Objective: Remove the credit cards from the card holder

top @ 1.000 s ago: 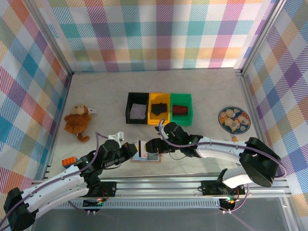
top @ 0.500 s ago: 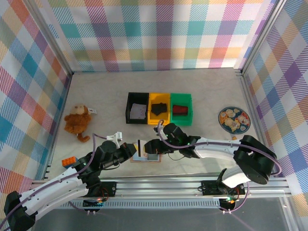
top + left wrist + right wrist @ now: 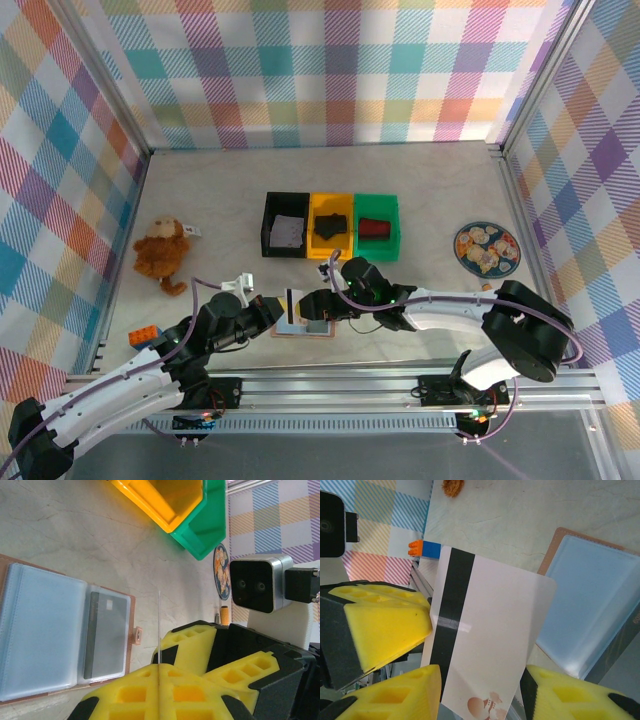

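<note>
Between the clenched jaws of the left gripper (image 3: 159, 666) we hold a card (image 3: 490, 635), probably stiff and slippery; better to pinch its flat faces. The jaws of the right gripper (image 3: 481, 700) flank it, and we cannot tell if they grip. Under them lies the open card holder (image 3: 45, 630).

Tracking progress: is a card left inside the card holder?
Yes, a grey card sits in a clear sleeve of the open card holder.
</note>
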Robot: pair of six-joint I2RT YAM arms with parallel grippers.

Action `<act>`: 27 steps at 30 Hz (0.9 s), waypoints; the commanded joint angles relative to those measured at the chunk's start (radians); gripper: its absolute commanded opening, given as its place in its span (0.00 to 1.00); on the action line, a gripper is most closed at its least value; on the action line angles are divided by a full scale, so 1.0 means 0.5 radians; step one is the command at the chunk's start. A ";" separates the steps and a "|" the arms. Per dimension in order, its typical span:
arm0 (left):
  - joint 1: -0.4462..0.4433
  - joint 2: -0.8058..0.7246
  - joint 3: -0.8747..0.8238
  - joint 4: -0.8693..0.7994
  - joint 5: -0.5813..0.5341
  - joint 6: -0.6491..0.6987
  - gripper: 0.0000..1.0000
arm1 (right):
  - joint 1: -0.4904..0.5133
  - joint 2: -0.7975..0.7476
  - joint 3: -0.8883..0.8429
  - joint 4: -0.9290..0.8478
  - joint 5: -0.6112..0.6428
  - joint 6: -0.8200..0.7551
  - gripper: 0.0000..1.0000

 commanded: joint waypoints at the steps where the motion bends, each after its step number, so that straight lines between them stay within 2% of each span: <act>1: 0.005 -0.020 -0.023 0.072 0.004 -0.023 0.00 | 0.012 -0.015 -0.026 0.101 -0.017 0.023 0.47; 27: 0.008 0.015 -0.076 0.135 0.030 -0.050 0.00 | 0.010 -0.209 -0.126 0.180 0.068 0.024 0.27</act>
